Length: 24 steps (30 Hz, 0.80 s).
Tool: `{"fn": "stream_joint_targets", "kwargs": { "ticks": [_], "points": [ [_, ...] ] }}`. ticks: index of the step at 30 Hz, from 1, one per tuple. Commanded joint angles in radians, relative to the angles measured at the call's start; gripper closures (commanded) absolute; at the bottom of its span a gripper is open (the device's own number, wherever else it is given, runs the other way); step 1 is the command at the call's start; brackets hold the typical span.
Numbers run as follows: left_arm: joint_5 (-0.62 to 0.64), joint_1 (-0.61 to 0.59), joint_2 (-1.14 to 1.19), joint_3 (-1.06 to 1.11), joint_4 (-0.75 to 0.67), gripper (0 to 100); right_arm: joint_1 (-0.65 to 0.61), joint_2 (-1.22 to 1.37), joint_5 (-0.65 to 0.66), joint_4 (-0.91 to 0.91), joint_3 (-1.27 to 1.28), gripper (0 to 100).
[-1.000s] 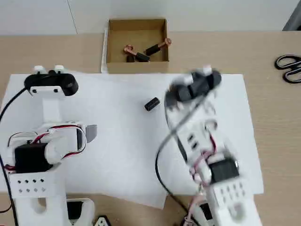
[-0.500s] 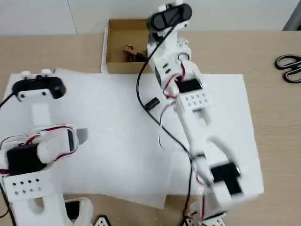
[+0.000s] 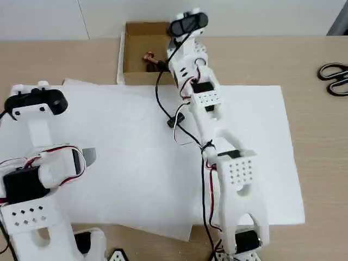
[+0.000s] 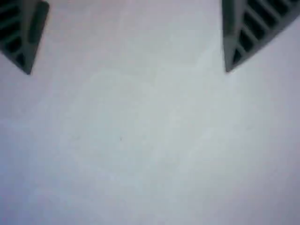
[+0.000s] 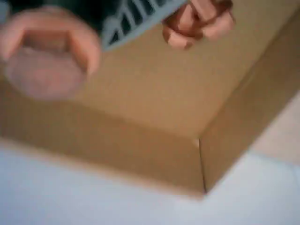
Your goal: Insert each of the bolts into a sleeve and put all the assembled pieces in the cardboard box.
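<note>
My right gripper hangs over the cardboard box at the table's far edge. In the right wrist view a grey finger presses against a copper bolt with a dark sleeve behind its head, held just above the box floor. Another copper bolt lies deeper in the box, and it also shows in the high view. One black sleeve lies on the white paper, partly under the arm's cables. My left gripper stands open over bare paper at the left.
Scissors lie on the wood at the far right. The right arm stretches across the paper's middle toward the box. The left arm's base fills the near left corner.
The right arm has swung from above the paper out to the box and lowered into it. The left arm has drawn back slightly toward the left.
</note>
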Motion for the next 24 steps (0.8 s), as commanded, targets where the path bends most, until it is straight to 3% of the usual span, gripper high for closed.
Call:
{"fn": "stream_joint_targets", "kwargs": {
  "ticks": [1,9,16,24],
  "points": [
    [-0.006,-0.003,-0.006,-0.019,0.003,75,0.005,0.016,0.009,0.048,-0.133,98.6],
    [-0.006,-0.003,-0.006,-0.019,0.003,75,0.012,0.05,0.012,0.156,-0.169,80.6],
    [-0.006,-0.003,-0.006,-0.019,0.003,75,0.012,-0.05,0.011,0.193,-0.17,82.7],
    [-0.006,-0.003,-0.006,-0.022,0.003,75,0.012,-0.248,0.008,0.533,-0.17,87.2]
  ]
}}
